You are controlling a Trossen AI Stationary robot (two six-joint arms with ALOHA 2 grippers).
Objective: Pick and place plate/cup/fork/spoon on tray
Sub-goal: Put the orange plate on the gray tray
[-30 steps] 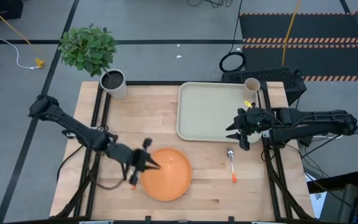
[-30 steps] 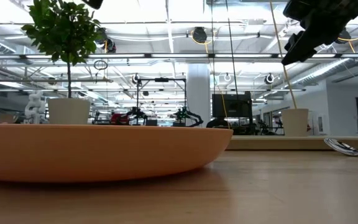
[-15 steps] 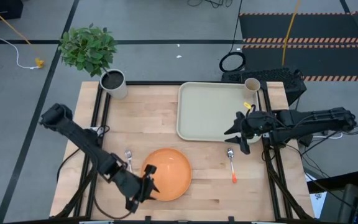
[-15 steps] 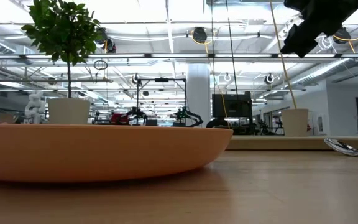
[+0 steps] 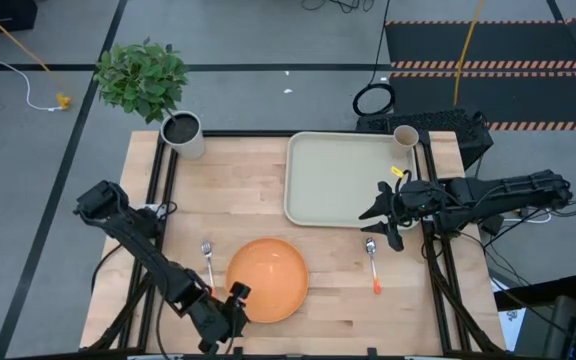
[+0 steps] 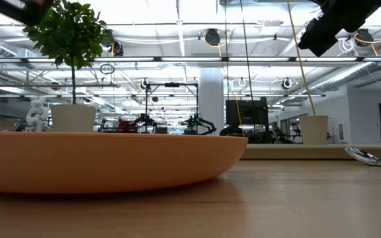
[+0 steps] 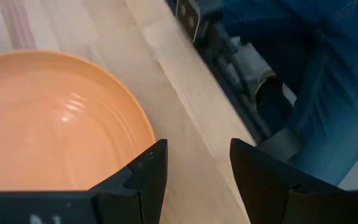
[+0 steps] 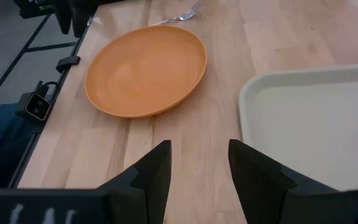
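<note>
The orange plate [image 5: 268,280] lies near the table's front edge, left of centre. The fork [image 5: 208,258] lies flat on the wood just left of it. The spoon [image 5: 372,262] lies right of the plate. At the back right is the pale tray [image 5: 343,178], with the tan cup [image 5: 405,137] standing on it in its far right corner. My left gripper [image 7: 194,165] is open at the plate's near left rim [image 7: 135,118], holding nothing. My right gripper [image 8: 199,165] is open above the table by the tray's near right corner, over the spoon's bowl end.
A potted plant [image 5: 148,80] in a light pot [image 5: 183,130] stands at the table's far left corner. Black rails run along the left and right table edges. A person in blue jeans [image 7: 303,74] stands close to the near edge. Bare wood lies between plate and tray.
My left gripper has drawn back from the plate's left rim toward the table's near edge. The fork, which was at that gripper a second ago, now lies free on the table left of the plate. My right gripper has stayed by the tray's corner.
</note>
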